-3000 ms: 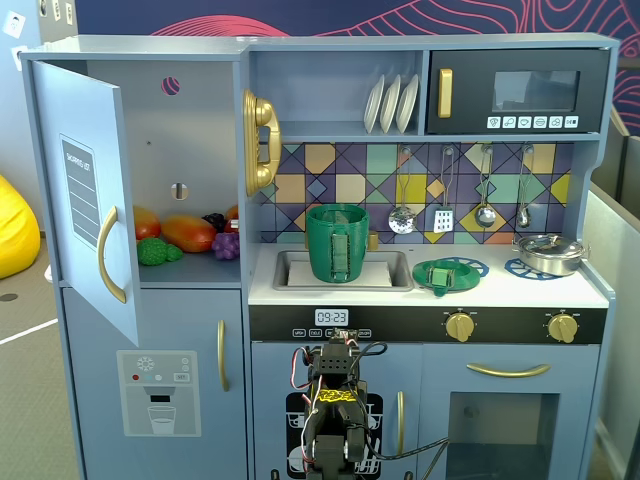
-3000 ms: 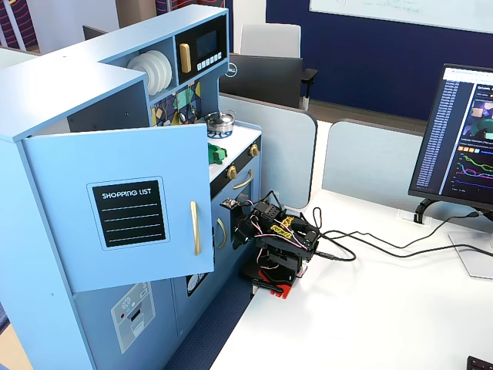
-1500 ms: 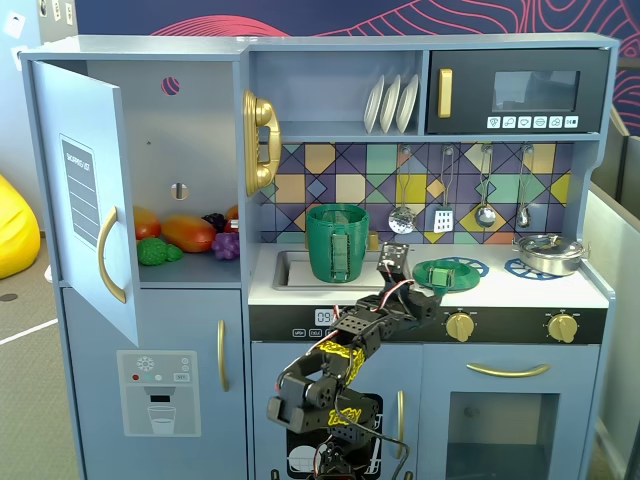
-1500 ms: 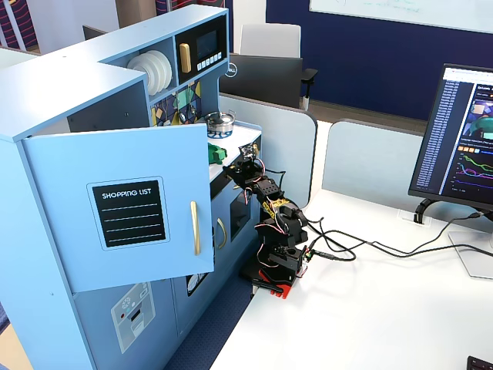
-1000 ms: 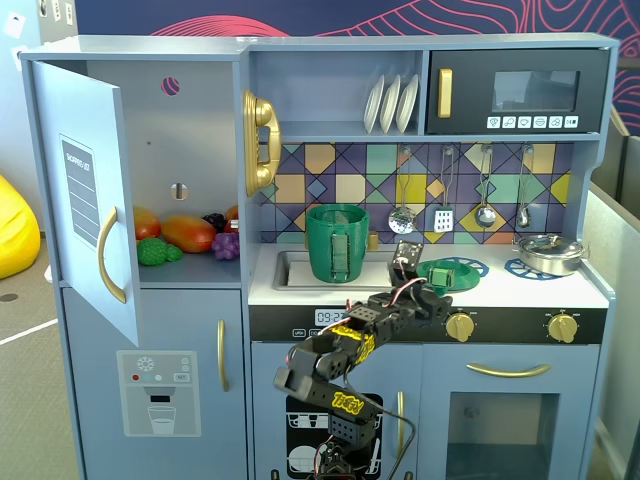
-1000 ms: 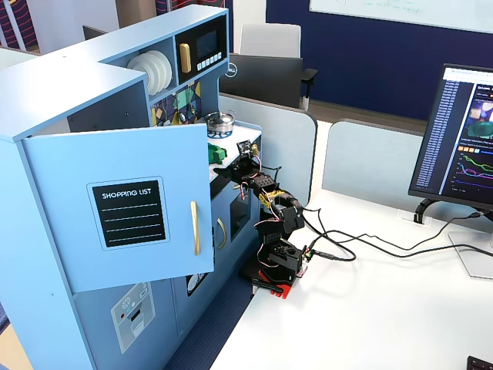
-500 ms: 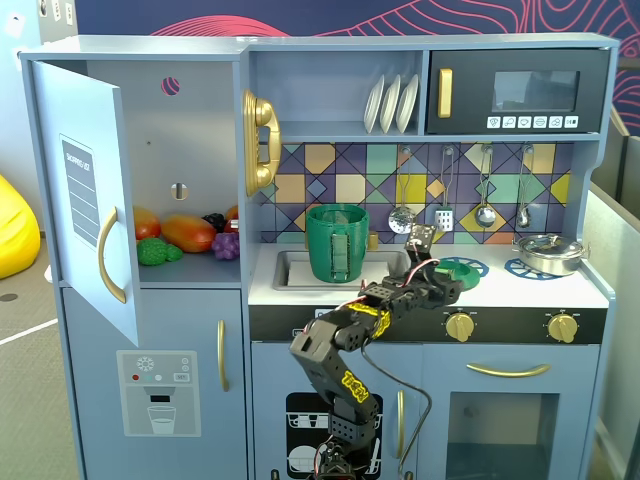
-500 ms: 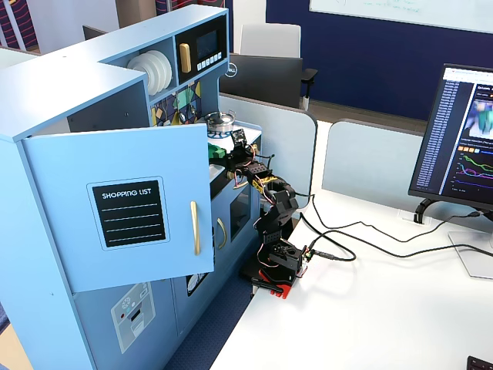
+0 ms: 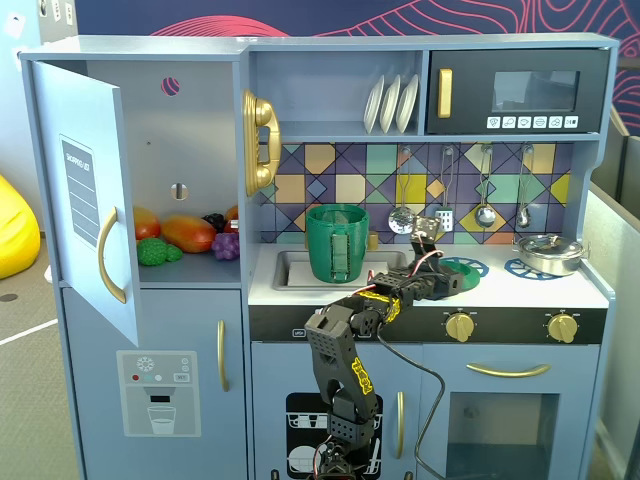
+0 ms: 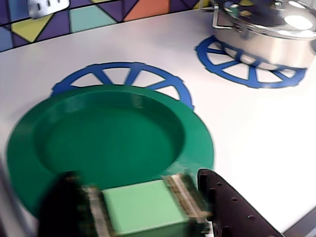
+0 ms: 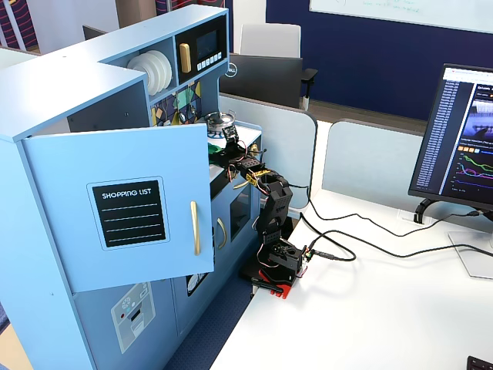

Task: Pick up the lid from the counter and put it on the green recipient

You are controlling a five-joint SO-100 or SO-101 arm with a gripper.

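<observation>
The green lid (image 10: 108, 138) is a flat round disc over the left blue burner ring (image 10: 123, 74) on the white counter. I cannot tell whether it rests on the counter or is just above it. My gripper (image 10: 143, 205) is shut on the lid's light-green rectangular handle, one finger (image 10: 232, 207) on each side. In a fixed view my gripper (image 9: 440, 275) reaches over the counter to the lid (image 9: 465, 270). The tall dark-green recipient (image 9: 337, 243) stands in the sink to the left, open-topped, its strap handle facing front.
A silver pot (image 9: 548, 252) with its lid sits on the right burner, also in the wrist view (image 10: 266, 29). Utensils hang on the tiled back wall (image 9: 485, 215). The cupboard door (image 9: 95, 190) stands open at left, with toy fruit (image 9: 185, 232) inside.
</observation>
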